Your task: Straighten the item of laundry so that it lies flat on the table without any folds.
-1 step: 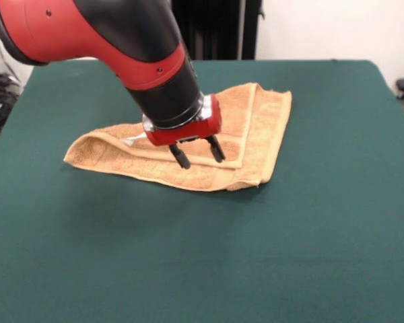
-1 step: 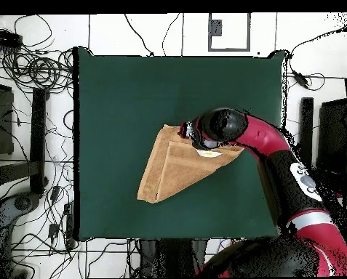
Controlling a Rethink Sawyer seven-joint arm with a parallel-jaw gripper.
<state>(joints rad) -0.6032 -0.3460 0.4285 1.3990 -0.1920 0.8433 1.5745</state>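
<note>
While the gripper [image 1: 197,153] is being held with its dark fingers [image 1: 180,157] spread apart, tips right by the folded, triangular terry towel [image 1: 256,134], green felt-like table [image 1: 310,229] lying beneath.

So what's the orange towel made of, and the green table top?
The folded orange-tan towel looks like soft terry cloth: fuzzy, looped surface with flat woven bands. The dark green table top looks like matte felt, with no shine, though that's a guess.

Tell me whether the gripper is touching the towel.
Cannot tell. In the front view the gripper has its jaws spread right at the folded towel, but neither contact nor gap shows plainly; overhead, the arm hides it.
</note>
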